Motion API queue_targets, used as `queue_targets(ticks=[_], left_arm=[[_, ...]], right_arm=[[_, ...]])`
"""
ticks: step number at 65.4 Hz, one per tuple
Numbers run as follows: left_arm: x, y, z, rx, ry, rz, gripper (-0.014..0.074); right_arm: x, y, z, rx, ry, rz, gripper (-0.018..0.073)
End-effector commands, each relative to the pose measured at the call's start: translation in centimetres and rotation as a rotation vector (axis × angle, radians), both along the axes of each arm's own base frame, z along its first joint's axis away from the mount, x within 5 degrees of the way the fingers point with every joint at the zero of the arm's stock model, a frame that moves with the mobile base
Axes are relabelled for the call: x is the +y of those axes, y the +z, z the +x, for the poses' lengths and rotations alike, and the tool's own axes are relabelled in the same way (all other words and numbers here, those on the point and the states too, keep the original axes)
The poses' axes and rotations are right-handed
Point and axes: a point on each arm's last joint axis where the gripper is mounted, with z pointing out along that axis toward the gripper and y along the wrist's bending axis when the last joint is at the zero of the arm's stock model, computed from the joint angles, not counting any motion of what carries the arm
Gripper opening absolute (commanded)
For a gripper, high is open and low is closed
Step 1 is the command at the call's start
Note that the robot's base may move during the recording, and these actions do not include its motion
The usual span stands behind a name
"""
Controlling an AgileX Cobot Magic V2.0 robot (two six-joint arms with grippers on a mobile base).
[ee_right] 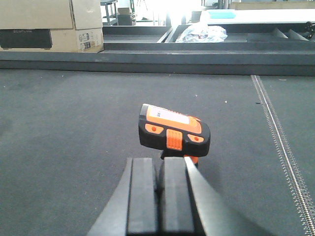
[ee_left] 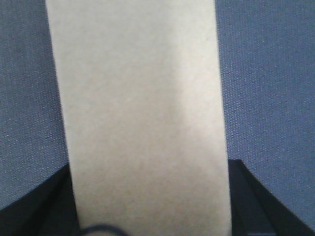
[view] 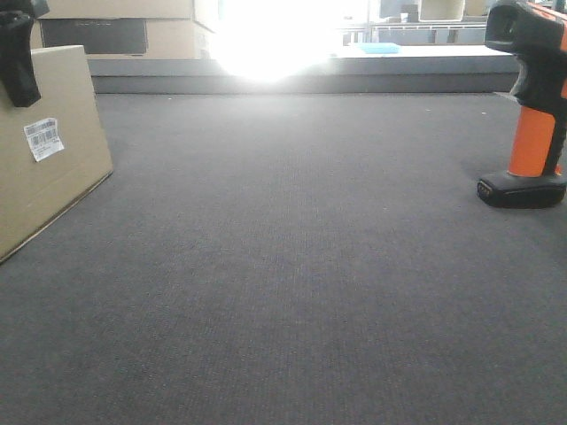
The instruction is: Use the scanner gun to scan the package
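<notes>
Stood on the dark grey carpeted tabletop [view: 292,266] at opposite edges of the front view: a brown cardboard package [view: 44,150] at far left, a black and orange scanner gun [view: 532,106] at far right, well apart. Carried a white barcode label [view: 43,138] on the package's front face, slightly tilted. Hung a dark part of the left gripper [view: 18,53] over the package's upper left corner, against the cardboard. Filled the middle of the left wrist view with the package's plain top [ee_left: 142,118], running between the two black fingers [ee_left: 44,206] low on either side; looked clenched on the package, both fingers pressed to its flanks. Rested the scanner gun upright on its black foot, orange handle rising to a black head near the top right corner. Showed, from the right wrist, the scanner's head [ee_right: 174,132] with its orange trigger button and white label, just beyond the right gripper [ee_right: 161,196]. Kept the right gripper's black pads [ee_right: 142,196] pressed together with nothing between them, clenched on nothing, short of the scanner. Lay cardboard boxes [ee_right: 51,24] and a blue tray [view: 379,48] beyond the tabletop's raised far edge, under strong glare
</notes>
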Motion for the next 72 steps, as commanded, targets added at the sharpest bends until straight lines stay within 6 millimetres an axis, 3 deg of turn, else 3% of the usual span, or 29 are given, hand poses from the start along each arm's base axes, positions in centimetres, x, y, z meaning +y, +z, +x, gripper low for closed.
queue_targets(ticks=[1, 5, 10, 25, 35, 55, 72], left_arm=[[-0.1, 0.0, 0.1, -0.003, 0.003, 0.003, 0.0384], [-0.1, 0.3, 0.0, -0.010, 0.003, 0.003, 0.0510], [0.0, 1.2, -0.5, -0.035, 0.003, 0.001, 0.0598], [0.1, 5.3, -4.3, -0.142, 0.003, -0.010, 0.0552], [0.3, 6.9, -8.2, -0.249, 0.003, -0.016, 0.0387], [0.8, 7.4, -15.3, -0.576, 0.002, -0.030, -0.0099], [1.1, 4.9, -21.5, -0.918, -0.001, -0.048, -0.0111]], right_arm=[[-0.1, 0.1, -0.1, -0.016, -0.009, -0.015, -0.0159], [-0.1, 0.1, -0.1, -0.016, -0.011, -0.023, -0.0159], [-0.2, 0.1, -0.1, -0.016, -0.013, -0.033, -0.0159], [-0.2, -0.4, -0.1, 0.005, -0.014, -0.055, -0.0159], [-0.2, -1.9, 0.1, 0.053, -0.012, -0.055, -0.0159], [-0.2, -3.6, 0.2, 0.096, -0.012, -0.054, -0.0159], [-0.2, -3.7, -0.1, 0.071, -0.016, -0.054, -0.0159]])
